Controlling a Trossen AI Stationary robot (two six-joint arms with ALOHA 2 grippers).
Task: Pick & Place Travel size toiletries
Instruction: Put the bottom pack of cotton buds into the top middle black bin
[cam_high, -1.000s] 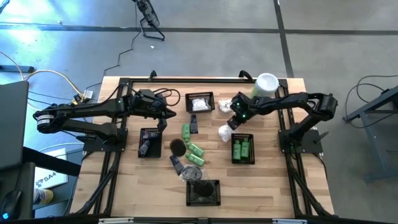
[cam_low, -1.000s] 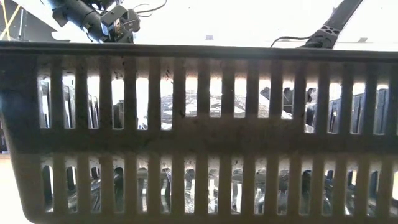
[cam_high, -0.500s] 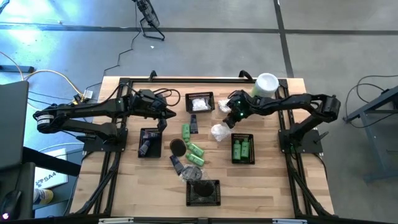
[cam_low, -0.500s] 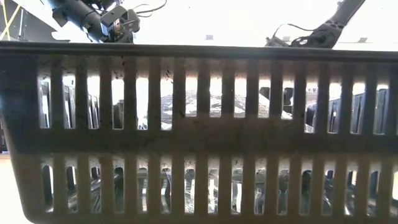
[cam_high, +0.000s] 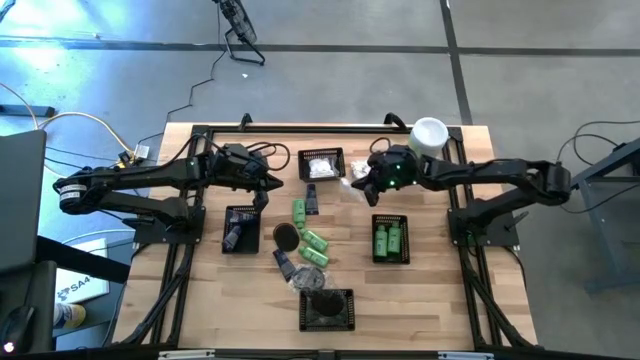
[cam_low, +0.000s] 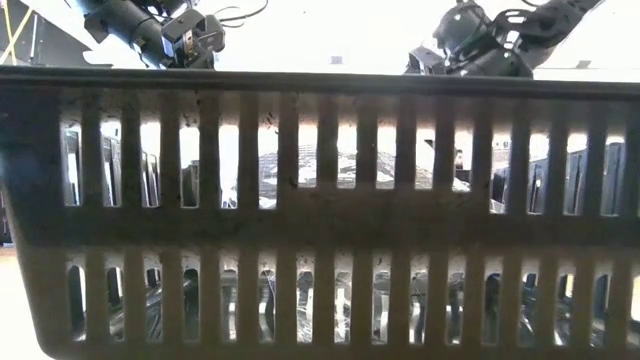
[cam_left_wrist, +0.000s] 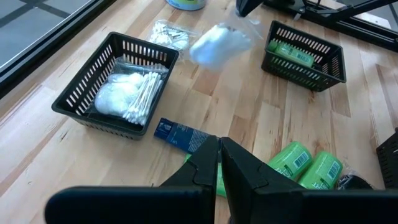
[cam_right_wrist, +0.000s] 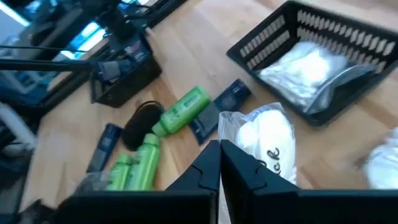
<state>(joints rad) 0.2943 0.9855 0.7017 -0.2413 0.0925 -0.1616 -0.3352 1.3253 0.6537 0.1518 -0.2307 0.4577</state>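
My right gripper (cam_high: 364, 183) hangs above the table's middle, just right of the far basket (cam_high: 322, 165), shut on a white crinkly packet (cam_left_wrist: 219, 45). Farther left, my left gripper (cam_high: 267, 186) is shut and holds nothing, above loose toiletries: green bottles (cam_high: 299, 211) (cam_high: 315, 243), a dark blue tube (cam_left_wrist: 181, 134) and a dark round piece (cam_high: 287, 236) lying flat on the wood. The far basket holds white packets (cam_left_wrist: 127, 93). Another clear packet (cam_left_wrist: 169, 34) lies on the table beside that basket. My right gripper pinches the packet's clear plastic edge (cam_right_wrist: 226, 123) between its two fingers. The fingers slant downward, coming from the table's right side. The packet's white bulk (cam_right_wrist: 268, 144) hangs beyond and below the fingertips, clear of the table.
A black basket with green bottles (cam_high: 390, 238) stands at the right, one with dark tubes (cam_high: 241, 228) at the left, and one with dark pieces (cam_high: 327, 308) near the front edge; its slotted wall (cam_low: 320, 200) fills the low view. A tall white-lidded canister (cam_high: 428, 135) stands at the far right.
My right gripper has risen from the table and moved toward the far edge and the far basket, tipping up from a steep downward slant to a shallower one. The white packet has come up with it, lifted clear of the wood.
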